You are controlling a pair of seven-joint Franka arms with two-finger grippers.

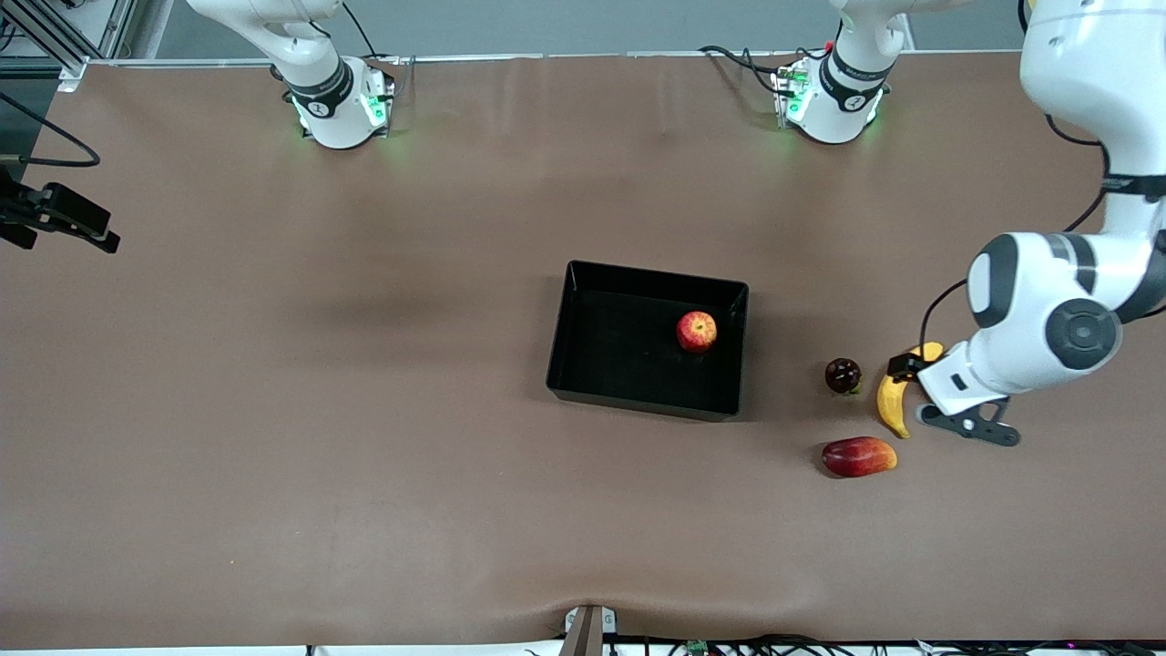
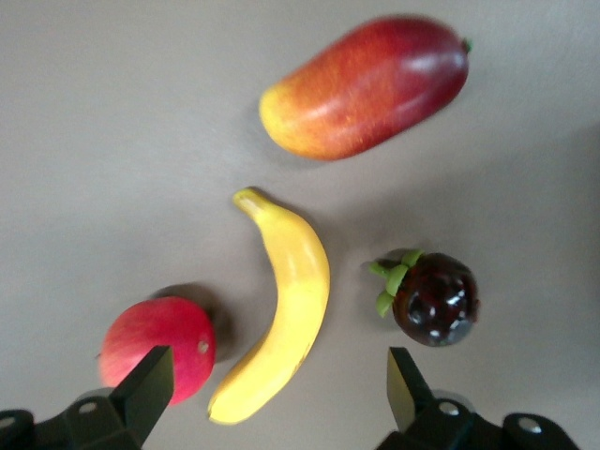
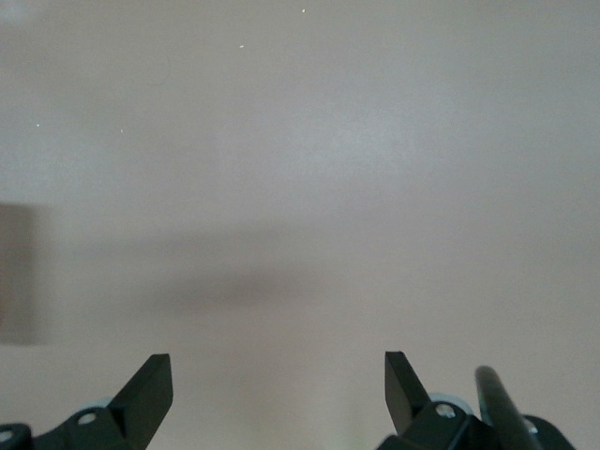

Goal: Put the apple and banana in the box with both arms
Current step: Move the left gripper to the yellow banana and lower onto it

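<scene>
Status of the task: the small round red apple with a pale yellow patch [image 1: 696,331] already lies in the shallow glossy black plastic box [image 1: 583,383], toward the wall at the left arm's end, so the step in hand is the pickup of the curved plain yellow banana [image 1: 892,404]. The banana rests on the brown table [image 1: 364,410] outside the box, toward the left arm's end, with a dark purple round mangosteen-like fruit [image 1: 843,374] just beside it and an elongated red-and-orange mango-like fruit [image 1: 858,456] nearer the front camera. The left wrist view also shows a smooth pinkish-red round fruit [image 2: 159,347] beside the banana. The left gripper [image 2: 277,389] hangs over the banana with its fingers spread and nothing between them. The right gripper [image 3: 278,386] waits at the right arm's end of the table, over bare table — fingers likewise spread and empty. The next move probably calls for a straight descent so the fingers straddle the banana's middle — clear of both neighbouring round fruits — then a closure, lift and carry to the box.
</scene>
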